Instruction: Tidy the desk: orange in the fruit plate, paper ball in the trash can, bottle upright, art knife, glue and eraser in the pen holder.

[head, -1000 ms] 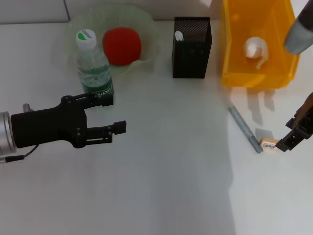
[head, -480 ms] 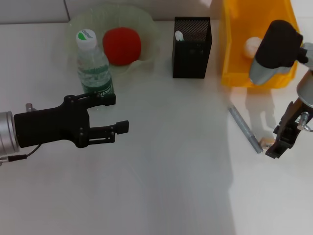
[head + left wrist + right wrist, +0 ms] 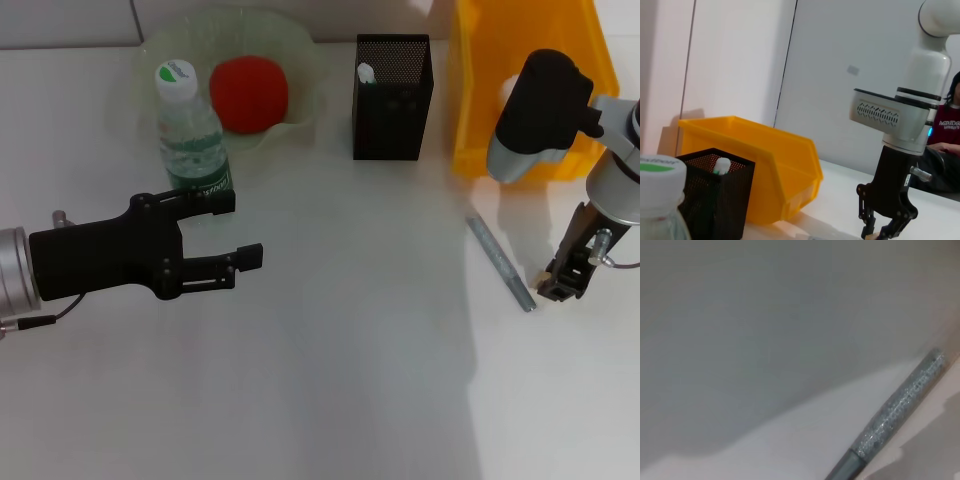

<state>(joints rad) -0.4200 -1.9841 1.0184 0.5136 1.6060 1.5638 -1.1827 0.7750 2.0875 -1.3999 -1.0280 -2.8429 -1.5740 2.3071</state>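
- The step in hand looks like the eraser pick-up: the right hand (image 3: 560, 283) is down at the counter (image 3: 330, 380) in front of the trash can (image 3: 470, 110), right beside the near tip of the art knife (image 3: 502, 264).
- The eraser (image 3: 869, 235) shows only as a tan sliver at the right hand's fingertips. From the left wrist view the fingers look drawn in around it, but whether they actually grip it I cannot tell.
- The next move, as I judge it, calls for a firm pinch on that small block, a straight lift, then a carry past the trash can's front wall to the pen holder (image 3: 392, 97) and a release above its open top.
- The knife lies so near the fingers that a sideways drag could knock it.
- The left hand (image 3: 225, 236) hovers open and empty over the counter, just in front of the bottle (image 3: 190, 130).
- Already in place: 1 orange (image 3: 249, 93) in the fruit plate (image 3: 300, 55), 1 bottle upright touching the plate's front rim, 1 white-tipped item standing in the pen holder.
- The paper ball is hidden behind the right arm, so I cannot see it in the trash can.
- Count: 1 orange, 1 plate, 1 bottle, 1 pen holder, 1 trash can, 1 knife, 1 eraser, 2 hands.
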